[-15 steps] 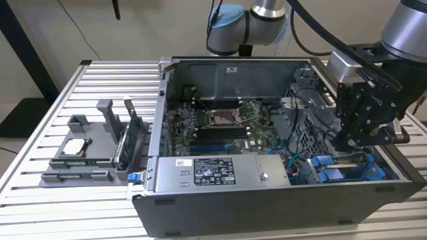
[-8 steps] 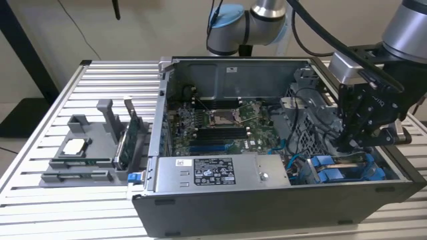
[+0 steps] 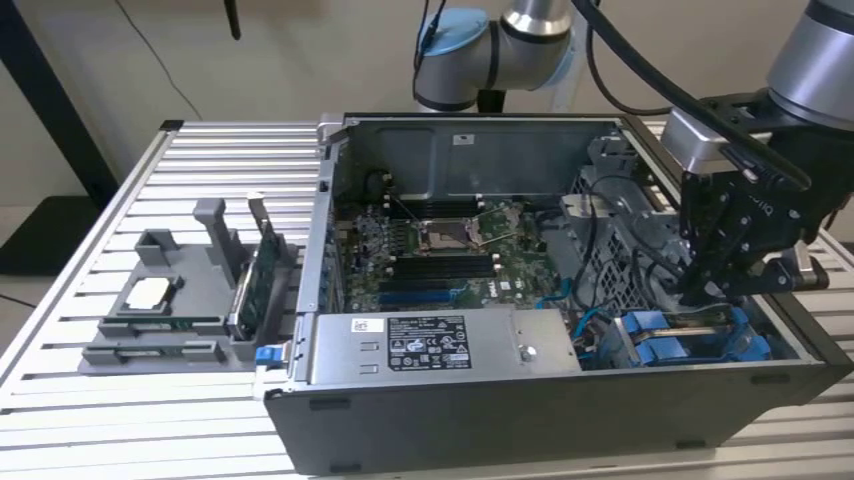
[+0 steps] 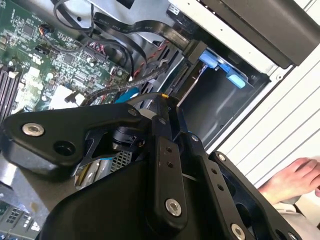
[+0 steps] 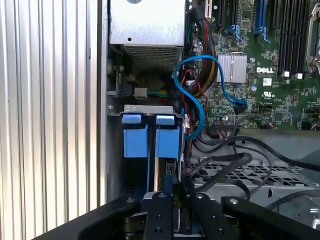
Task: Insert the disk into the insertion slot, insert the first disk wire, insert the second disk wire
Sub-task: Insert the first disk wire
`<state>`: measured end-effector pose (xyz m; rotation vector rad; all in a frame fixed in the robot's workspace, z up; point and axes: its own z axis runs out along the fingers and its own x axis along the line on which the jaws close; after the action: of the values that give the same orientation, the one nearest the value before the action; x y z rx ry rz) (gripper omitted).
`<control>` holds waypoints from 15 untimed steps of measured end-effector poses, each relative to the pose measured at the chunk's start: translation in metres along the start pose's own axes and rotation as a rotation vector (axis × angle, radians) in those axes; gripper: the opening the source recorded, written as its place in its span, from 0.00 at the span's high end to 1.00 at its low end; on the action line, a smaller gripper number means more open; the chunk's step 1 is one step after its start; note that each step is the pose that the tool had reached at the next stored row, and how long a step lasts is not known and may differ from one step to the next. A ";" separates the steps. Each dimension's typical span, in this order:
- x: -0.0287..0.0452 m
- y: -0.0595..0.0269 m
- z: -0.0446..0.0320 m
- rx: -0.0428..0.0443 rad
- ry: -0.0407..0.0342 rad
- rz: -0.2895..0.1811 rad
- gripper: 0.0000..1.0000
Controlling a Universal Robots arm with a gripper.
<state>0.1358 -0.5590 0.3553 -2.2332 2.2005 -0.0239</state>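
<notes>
While insertion is underway, computer case point(image 3: 534, 420): lying open
Insertion slot point(image 5: 115, 170): sitting at the case's four o'clock, exterior view
Disk point(image 5: 167, 142): standing inside it, seemingly seating
Gripper point(image 5: 176, 181): hanging at its edge; grip untellable
Need: pressing straight, without skewing

Silver arm point(image 3: 830, 50), blue joint caps point(image 3: 457, 38)

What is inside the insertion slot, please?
Two blue plastic tabs show inside the insertion slot; the disk stands there too, partly covered by the gripper.
</notes>
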 end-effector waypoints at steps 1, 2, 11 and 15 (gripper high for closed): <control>0.0000 0.0000 0.0000 0.0001 0.0001 0.000 0.81; 0.0000 -0.0001 0.0001 0.0000 -0.0001 0.000 0.81; 0.0004 -0.0002 0.0017 0.0016 -0.0003 0.000 0.81; 0.0005 -0.0006 0.0031 0.0060 0.0001 0.000 0.81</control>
<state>0.1365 -0.5595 0.3522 -2.2301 2.1976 -0.0305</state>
